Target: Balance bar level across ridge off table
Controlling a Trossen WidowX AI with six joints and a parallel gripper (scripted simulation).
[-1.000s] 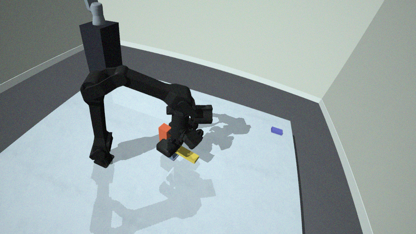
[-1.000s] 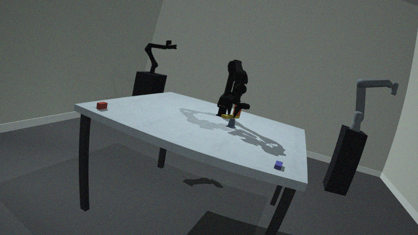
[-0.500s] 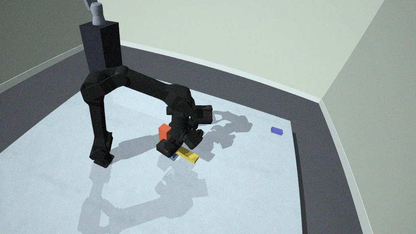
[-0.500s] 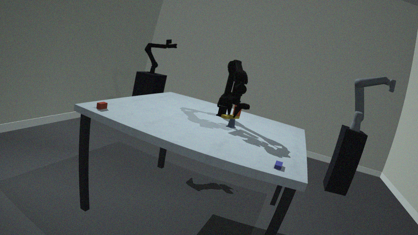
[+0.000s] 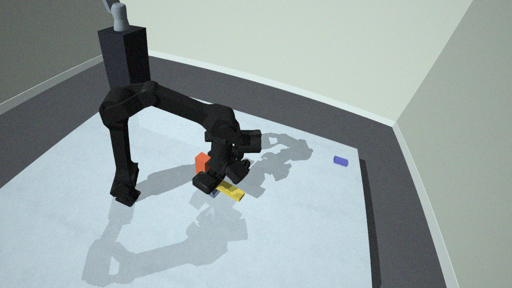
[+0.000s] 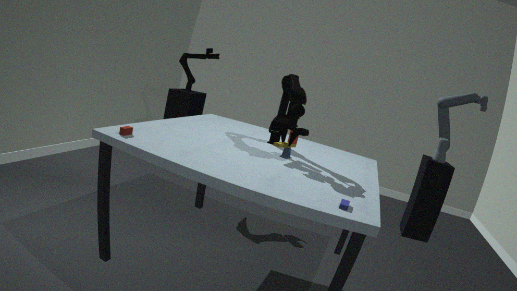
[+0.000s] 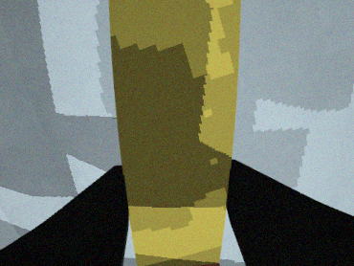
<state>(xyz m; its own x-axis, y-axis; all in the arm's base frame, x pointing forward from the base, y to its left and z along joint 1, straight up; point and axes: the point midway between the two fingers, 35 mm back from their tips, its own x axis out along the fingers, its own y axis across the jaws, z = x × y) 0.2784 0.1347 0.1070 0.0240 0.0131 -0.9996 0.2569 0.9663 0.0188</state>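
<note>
The yellow bar (image 5: 232,190) (image 6: 284,144) (image 7: 175,102) is gripped between my fingers and held about level. My gripper (image 5: 219,181) (image 6: 282,142) (image 7: 175,174) is shut on the bar near the middle of the table. In the exterior view the bar sits just on top of the small grey-blue ridge (image 5: 214,193) (image 6: 285,153); I cannot tell if they touch. In the wrist view the bar runs straight up the middle between the two black fingers and hides the ridge.
An orange-red block stands close behind the gripper. A purple block (image 5: 340,160) (image 6: 344,204) lies near the table's far corner. A red block (image 6: 125,130) sits at another corner. Two other arms on dark pedestals (image 6: 184,102) (image 6: 426,197) stand off the table.
</note>
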